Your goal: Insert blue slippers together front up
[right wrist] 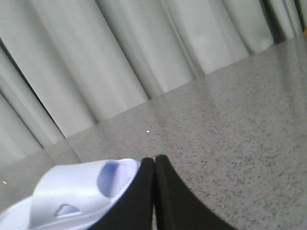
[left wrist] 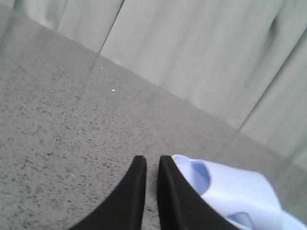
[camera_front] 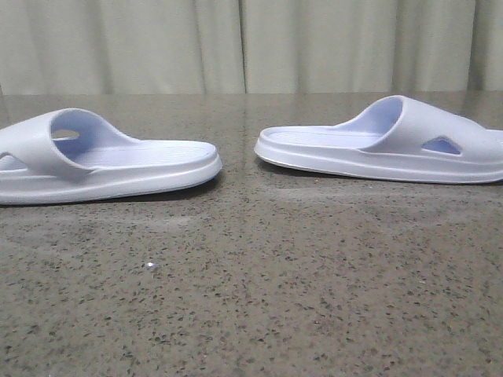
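Observation:
Two pale blue slippers lie sole-down on the speckled table, heels facing each other with a gap between. The left slipper (camera_front: 118,165) is at the left edge and the right slipper (camera_front: 393,145) is at the right. Neither gripper shows in the front view. In the left wrist view my left gripper (left wrist: 151,160) is above the table, its black fingers almost together with nothing between them and one slipper (left wrist: 230,189) just beside it. In the right wrist view my right gripper (right wrist: 154,160) is shut and empty, with one slipper (right wrist: 81,191) beside it.
The grey-brown speckled stone table (camera_front: 251,283) fills the foreground. A pale pleated curtain (camera_front: 251,43) hangs behind the table's far edge. A small bright speck (camera_front: 152,266) lies on the table in front of the left slipper.

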`<control>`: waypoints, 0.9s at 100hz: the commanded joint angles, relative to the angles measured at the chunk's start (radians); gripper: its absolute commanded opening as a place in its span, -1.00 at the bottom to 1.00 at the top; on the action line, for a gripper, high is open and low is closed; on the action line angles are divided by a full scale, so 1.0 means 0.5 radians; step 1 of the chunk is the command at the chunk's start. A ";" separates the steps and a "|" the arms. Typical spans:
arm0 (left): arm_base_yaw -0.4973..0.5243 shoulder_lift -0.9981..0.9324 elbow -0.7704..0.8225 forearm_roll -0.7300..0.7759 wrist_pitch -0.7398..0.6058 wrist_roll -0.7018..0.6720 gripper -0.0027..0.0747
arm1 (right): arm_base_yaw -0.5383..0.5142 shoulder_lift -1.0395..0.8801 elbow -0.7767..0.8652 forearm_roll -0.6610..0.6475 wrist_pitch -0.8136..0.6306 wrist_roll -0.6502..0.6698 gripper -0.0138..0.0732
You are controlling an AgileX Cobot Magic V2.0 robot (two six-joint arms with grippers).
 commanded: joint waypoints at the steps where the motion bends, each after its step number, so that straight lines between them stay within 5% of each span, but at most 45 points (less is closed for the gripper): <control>1: -0.004 0.016 0.016 -0.403 -0.177 -0.019 -0.89 | -0.010 -0.040 0.037 0.329 -0.157 -0.005 -0.89; 9: -0.004 0.016 0.008 -0.546 -0.164 -0.019 -0.89 | -0.010 -0.040 0.001 0.402 -0.095 -0.005 -0.88; 26: -0.004 0.058 -0.135 -0.353 -0.036 -0.015 -0.89 | -0.010 0.100 -0.207 0.333 0.069 -0.124 -0.86; 54: -0.004 0.736 -0.719 0.239 0.307 -0.015 -0.89 | -0.010 1.094 -0.830 0.003 0.508 -0.124 -0.86; 90: -0.004 1.421 -1.164 0.050 0.804 0.403 -0.77 | -0.010 1.828 -1.373 -0.014 1.036 -0.311 -0.77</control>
